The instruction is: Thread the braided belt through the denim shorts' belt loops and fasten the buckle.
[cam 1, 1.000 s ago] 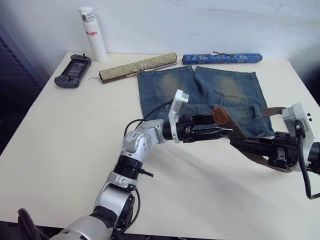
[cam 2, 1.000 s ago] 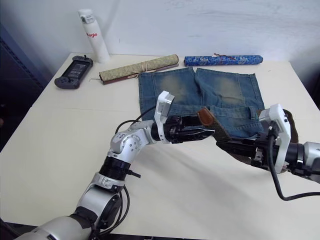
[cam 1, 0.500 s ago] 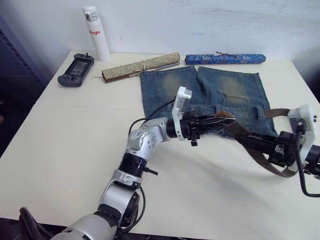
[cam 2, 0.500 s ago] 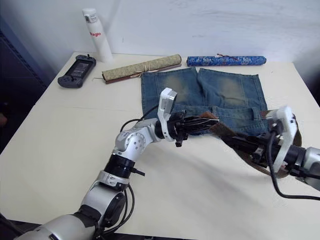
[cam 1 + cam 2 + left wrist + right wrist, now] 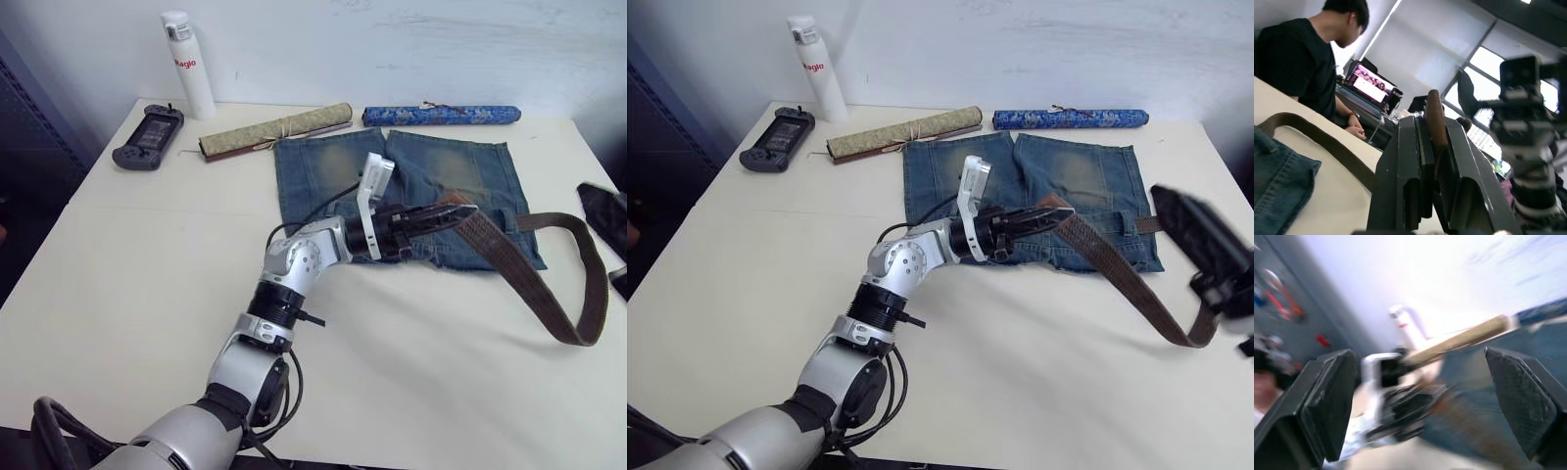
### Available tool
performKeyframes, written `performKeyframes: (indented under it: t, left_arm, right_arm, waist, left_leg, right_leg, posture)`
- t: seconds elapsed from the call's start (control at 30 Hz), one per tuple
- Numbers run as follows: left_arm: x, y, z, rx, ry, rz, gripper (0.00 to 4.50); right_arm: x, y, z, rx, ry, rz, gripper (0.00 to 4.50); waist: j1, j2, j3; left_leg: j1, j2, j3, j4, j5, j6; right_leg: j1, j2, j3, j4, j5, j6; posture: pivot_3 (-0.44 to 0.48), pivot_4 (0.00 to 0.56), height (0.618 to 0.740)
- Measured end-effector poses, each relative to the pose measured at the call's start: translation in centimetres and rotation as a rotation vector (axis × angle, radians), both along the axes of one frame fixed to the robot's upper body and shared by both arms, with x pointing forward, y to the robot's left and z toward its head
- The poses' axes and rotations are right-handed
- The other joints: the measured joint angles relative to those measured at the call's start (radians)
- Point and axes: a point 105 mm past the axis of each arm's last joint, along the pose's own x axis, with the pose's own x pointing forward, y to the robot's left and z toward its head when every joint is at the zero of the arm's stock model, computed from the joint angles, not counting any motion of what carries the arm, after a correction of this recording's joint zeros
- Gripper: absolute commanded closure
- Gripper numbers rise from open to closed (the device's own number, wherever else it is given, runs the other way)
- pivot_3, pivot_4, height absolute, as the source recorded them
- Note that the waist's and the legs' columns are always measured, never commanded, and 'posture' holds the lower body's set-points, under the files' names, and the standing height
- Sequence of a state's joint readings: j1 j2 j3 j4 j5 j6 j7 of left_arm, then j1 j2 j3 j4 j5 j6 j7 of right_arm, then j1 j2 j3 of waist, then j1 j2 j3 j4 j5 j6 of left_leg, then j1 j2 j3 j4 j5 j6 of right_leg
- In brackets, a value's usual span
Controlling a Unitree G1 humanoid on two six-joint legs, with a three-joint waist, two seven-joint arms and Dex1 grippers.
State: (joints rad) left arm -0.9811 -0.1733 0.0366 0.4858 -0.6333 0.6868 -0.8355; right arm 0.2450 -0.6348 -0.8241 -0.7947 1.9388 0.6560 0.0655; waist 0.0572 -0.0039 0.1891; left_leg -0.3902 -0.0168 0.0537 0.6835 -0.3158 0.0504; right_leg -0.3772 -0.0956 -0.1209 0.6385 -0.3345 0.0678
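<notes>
The denim shorts (image 5: 338,176) lie flat at the back of the table, waistband toward me. My left gripper (image 5: 453,212) hovers over the waistband, shut on the tapered tip of the braided belt (image 5: 509,279). From there the brown strap sags in a long loop to the right, then runs back to the waistband's right end (image 5: 534,222). In the left wrist view the tip (image 5: 1432,110) stands clamped between the two fingers. My right gripper (image 5: 1203,243) is off to the right of the strap, open and holding nothing, its fingers (image 5: 1327,404) spread wide. The buckle is hidden.
Along the back edge stand a white bottle (image 5: 186,64), a dark handheld game console (image 5: 147,137), a tan roll (image 5: 274,130) and a blue patterned roll (image 5: 441,115). In the left wrist view a person in a black shirt (image 5: 1298,63) sits at a laptop beyond the table.
My right gripper has opened, let go of the belt and pulled back to the right. The left gripper has shut on the belt's tip.
</notes>
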Motion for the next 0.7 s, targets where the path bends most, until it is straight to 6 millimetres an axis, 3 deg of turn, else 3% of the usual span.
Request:
performKeyframes:
  t: [0.1,0.2,0.27,0.47,0.7]
  left_arm:
    - [0.2,0.1,0.9,-0.037,0.063,-0.008,4.5]
    - [0.1,0.4,1.8,-0.074,0.111,-0.031,4.5]
    - [-0.2,0.4,2.0,-0.081,0.141,-0.056,4.5]
    - [-2.1,-0.5,2.7,-0.033,0.093,-0.125,4.5]
    - [-2.2,-1.0,2.1,0.019,0.099,-0.101,4.5]
  right_arm:
    - [-0.1,1.4,-2.3,0.206,0.089,0.018,0.06]
    - [0.6,2.2,-4.9,0.357,0.184,0.0,0.06]
    - [1.0,2.3,-5.5,0.406,0.186,-0.025,0.06]
    - [2.6,1.5,-6.4,0.529,0.154,-0.097,0.06]
    - [4.5,2.2,-5.5,0.525,0.061,-0.091,0.06]
  waist:
    - [-0.005,-0.006,0.002]
    - [-0.007,0.0,0.001]
    - [-0.008,0.0,0.001]
    - [-0.007,0.001,0.002]
    - [-0.01,0.002,0.001]
  left_leg:
    - [0.001,0.0,0.0,0.0,0.0,0.0]
    - [0.001,-0.002,0.001,0.0,0.0,0.0]
    - [0.001,-0.002,0.001,0.0,0.0,0.0]
    - [0.001,-0.002,0.001,0.0,0.0,0.0]
    - [0.001,-0.002,0.001,-0.001,0.0,0.0]
  right_leg:
    - [0.0,0.0,0.001,-0.001,0.001,0.002]
    - [0.0,-0.002,0.003,-0.001,0.002,0.003]
    - [0.0,-0.001,0.003,-0.001,0.002,0.003]
    - [-0.001,-0.001,0.004,-0.001,0.002,0.003]
    - [-0.002,0.0,0.004,0.0,0.001,0.002]
  posture:
    - [0.0,0.15,0.686]
    - [0.0,0.15,0.686]
    - [0.0,0.15,0.686]
    - [0.0,0.15,0.686]
    - [0.0,0.15,0.686]
